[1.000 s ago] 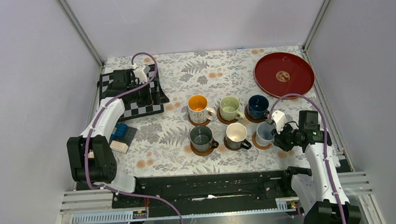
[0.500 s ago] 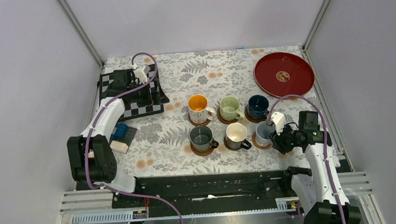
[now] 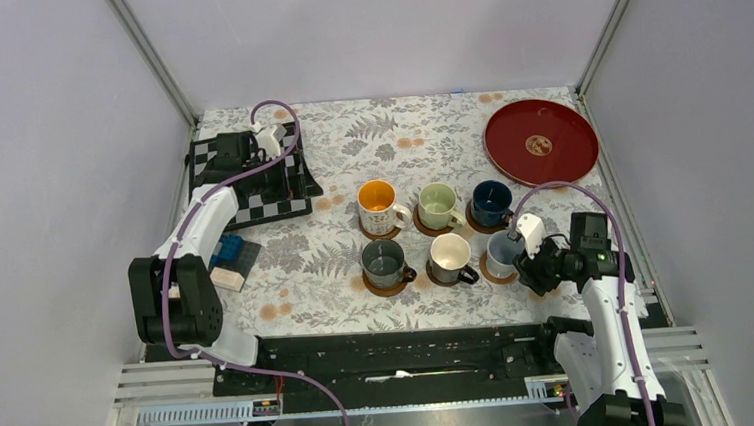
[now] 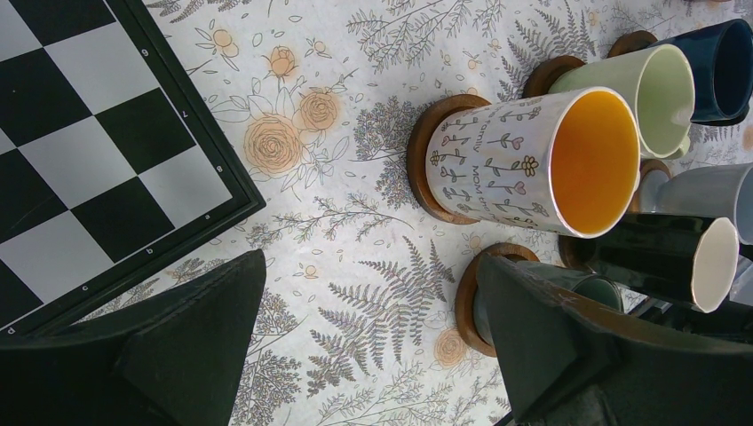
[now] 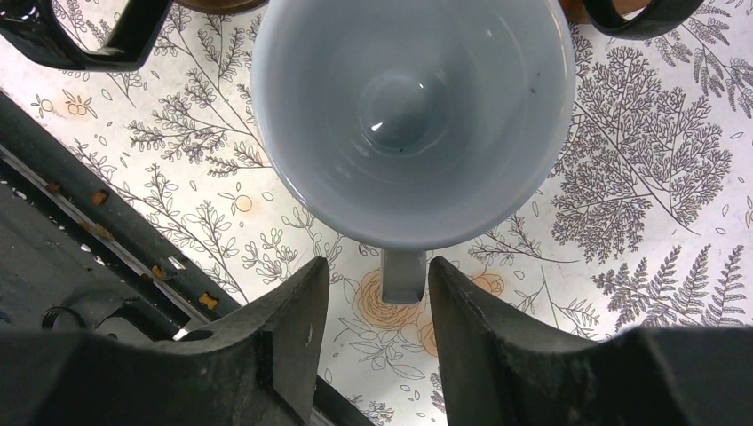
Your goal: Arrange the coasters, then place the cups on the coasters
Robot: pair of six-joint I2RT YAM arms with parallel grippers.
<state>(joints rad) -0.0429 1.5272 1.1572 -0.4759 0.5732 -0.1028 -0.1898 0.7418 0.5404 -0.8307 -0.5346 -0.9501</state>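
Six cups stand in two rows, each on a wooden coaster: orange-inside, pale green and navy behind; dark grey-green, black with cream inside and pale blue in front. My right gripper is open just right of the pale blue cup. That cup's handle sits between the fingers with a gap on each side. My left gripper hangs wide open over bare cloth beside the chessboard, holding nothing. The orange-inside cup and its coaster lie ahead of it.
A large round red tray sits at the back right. A chessboard lies at the back left under the left arm. A small blue and white object rests near the left edge. A black rail runs along the near edge.
My right gripper's jaws have opened off the pale blue cup's handle. The cup stays on its coaster. The left arm has not moved.
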